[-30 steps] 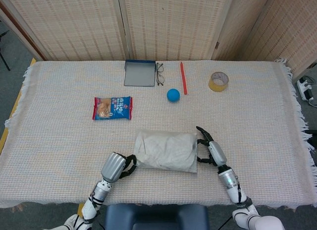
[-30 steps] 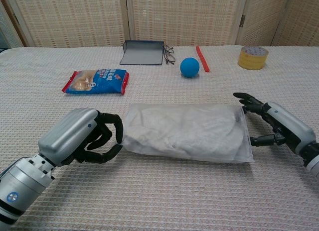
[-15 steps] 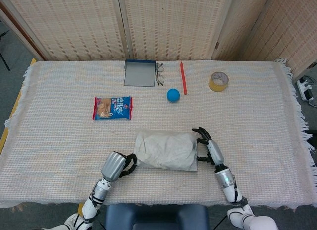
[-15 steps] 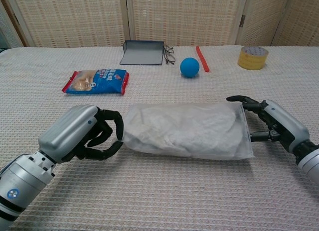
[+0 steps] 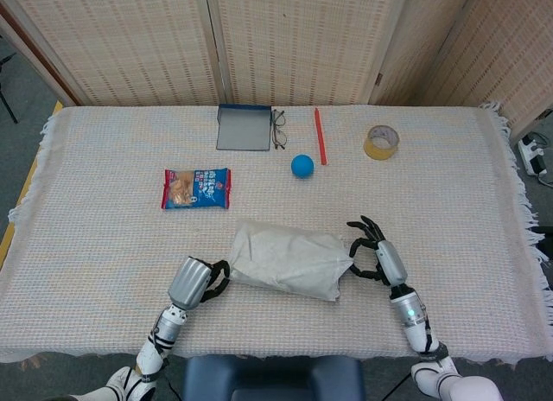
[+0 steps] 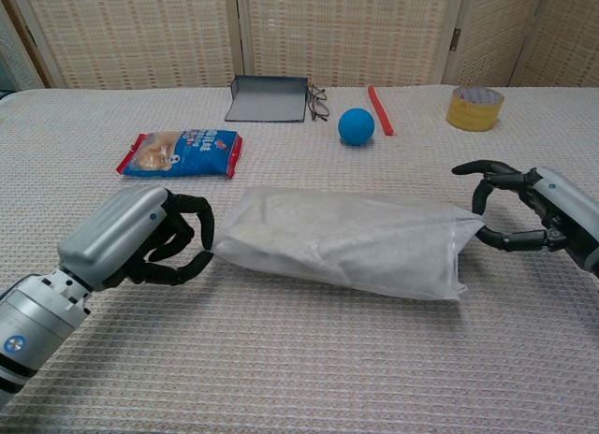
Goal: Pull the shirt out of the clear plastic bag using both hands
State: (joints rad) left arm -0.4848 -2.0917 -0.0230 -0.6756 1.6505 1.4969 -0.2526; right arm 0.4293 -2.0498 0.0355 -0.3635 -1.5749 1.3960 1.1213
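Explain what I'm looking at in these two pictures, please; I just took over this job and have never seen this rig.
You see a two-armed robot with human-like hands at a cloth-covered table. One picture looks down from its head; the other looks forward from its chest.

The left hand pinches one end of the clear plastic bag, which holds the folded pale shirt. The right hand pinches the bag's other end, pulled out into a point.

Further back lie a snack packet, a blue ball, a red pen, a tape roll, glasses and a grey tray.

The shirt is still fully inside the bag.
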